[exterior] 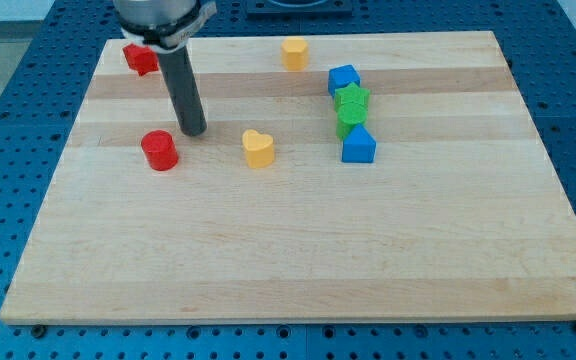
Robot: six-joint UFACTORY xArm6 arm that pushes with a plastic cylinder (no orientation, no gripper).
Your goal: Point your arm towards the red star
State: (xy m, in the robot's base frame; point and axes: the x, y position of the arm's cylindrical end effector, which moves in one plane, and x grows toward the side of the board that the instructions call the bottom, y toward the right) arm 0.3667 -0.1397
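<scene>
Nearest the view's bottom lies only bare wooden board (298,260); the first things up from it are the red cylinder (159,150) and the yellow heart (258,148), side by side but apart. My tip (193,131) rests just to the view's right of that red cylinder, close to it, though I cannot tell whether they touch — it has no jaws to open or close, being a plain dark rod, and it holds nothing. Further right, a blue block (358,145), two green blocks (350,108) and another blue block (343,79) run upward in a tight column. Beyond them sits a second yellow block (294,52), and at the view's top left the red star (140,58), partly hidden behind the arm. I judge the pointing unfinished — my tip must travel up and left.
</scene>
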